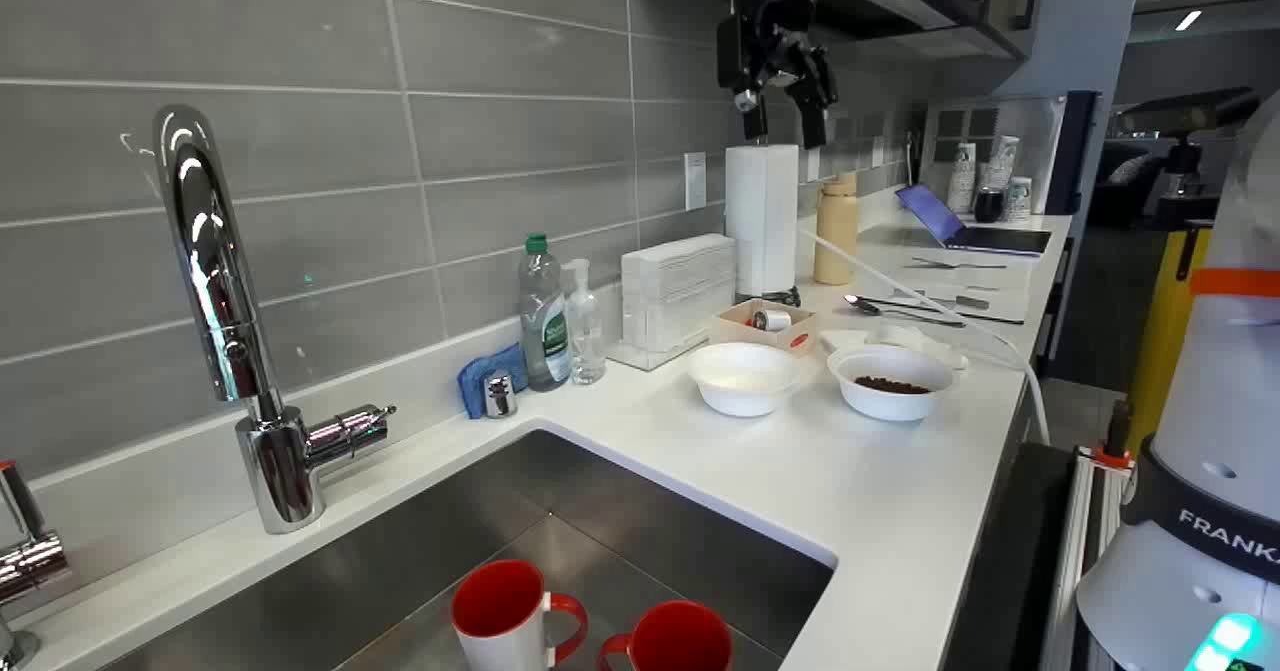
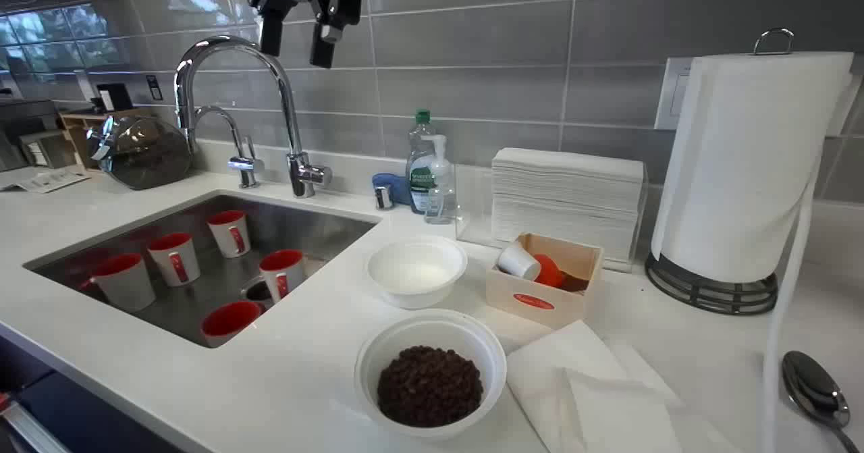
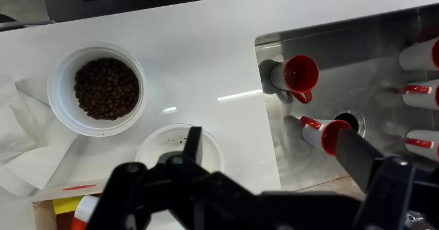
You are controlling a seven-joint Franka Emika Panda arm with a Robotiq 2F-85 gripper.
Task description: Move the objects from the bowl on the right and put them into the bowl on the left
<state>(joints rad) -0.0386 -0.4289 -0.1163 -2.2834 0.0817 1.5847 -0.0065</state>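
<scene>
Our end effector (image 2: 295,46) hangs, jaws apart. We should pinch the fuller bowl (image 1: 888,407) by its rim and tip slowly.

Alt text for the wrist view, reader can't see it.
Open, empty gripper above a white counter, with a white bowl of dark pellets and a second bowl, partly hidden by the gripper, showing a few dark specks. At picture right, red-and-white mugs sit in a steel sink.
</scene>
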